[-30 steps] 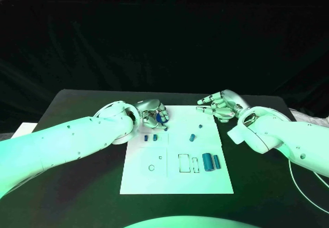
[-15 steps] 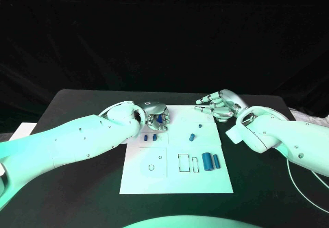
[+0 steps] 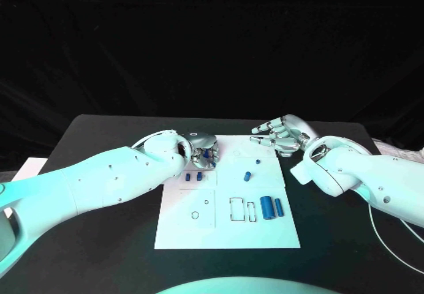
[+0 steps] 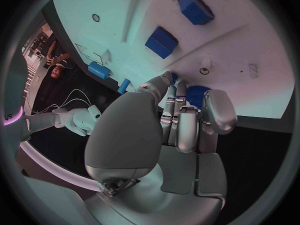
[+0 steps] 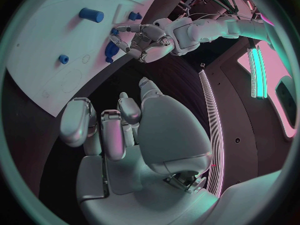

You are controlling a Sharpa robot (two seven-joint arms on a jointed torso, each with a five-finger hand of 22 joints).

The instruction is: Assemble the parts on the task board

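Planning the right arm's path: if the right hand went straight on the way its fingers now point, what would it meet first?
Probably the far edge of the task board; the right hand points toward the left hand, which lies farther along, though depth is unclear.

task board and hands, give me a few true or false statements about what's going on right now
1. The left hand holds a blue part over the far left corner of the task board. True.
2. The right hand grips a blue part. False: its fingers are apart and it holds nothing, just off the board's far right corner.
3. Two large blue parts lie side by side in the board's right half. True.
4. The task board lies on a white table. False: the table is black.
5. Both hands rest on the board's near edge. False: both are at its far end.
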